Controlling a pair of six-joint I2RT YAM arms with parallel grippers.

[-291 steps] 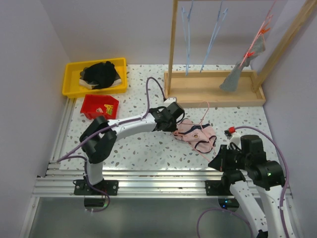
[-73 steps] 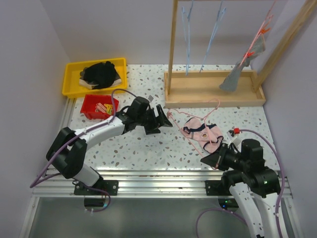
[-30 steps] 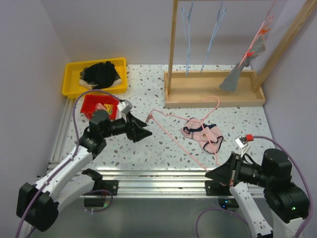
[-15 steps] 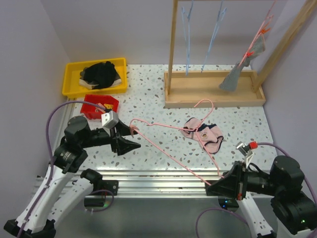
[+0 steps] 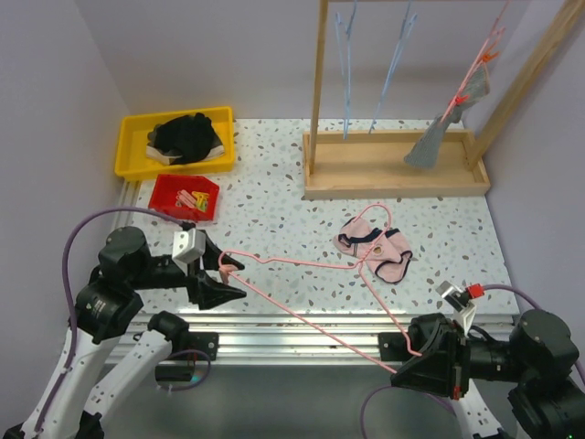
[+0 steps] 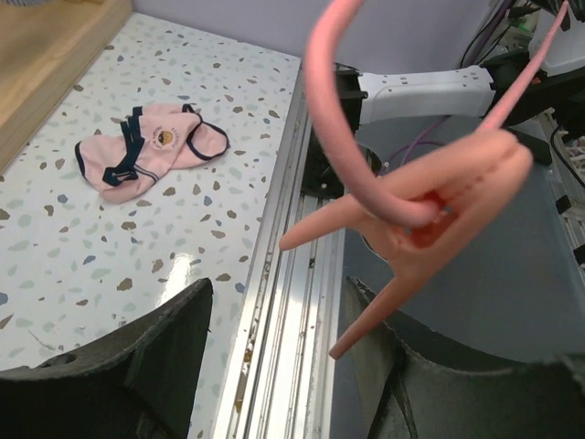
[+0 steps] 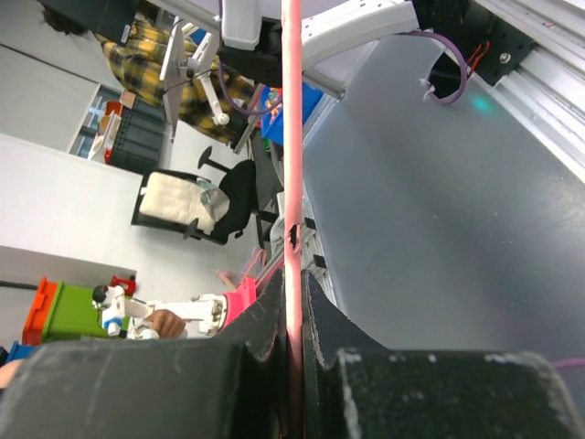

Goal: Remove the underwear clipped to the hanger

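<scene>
One pink underwear (image 5: 373, 247), well apart from left pincer (image 5: 227, 279), right pincer (image 5: 399, 380) gripping hanger (image 7: 292, 137)

pink briefs (image 5: 375, 245) on table (image 5: 274, 197), hanger (image 5: 311, 264) (pink wire) alongside

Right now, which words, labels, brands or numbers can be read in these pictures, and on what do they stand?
No text can be read in any view.
The pink briefs carry a small round print; it is too small and blurred to read.
</scene>
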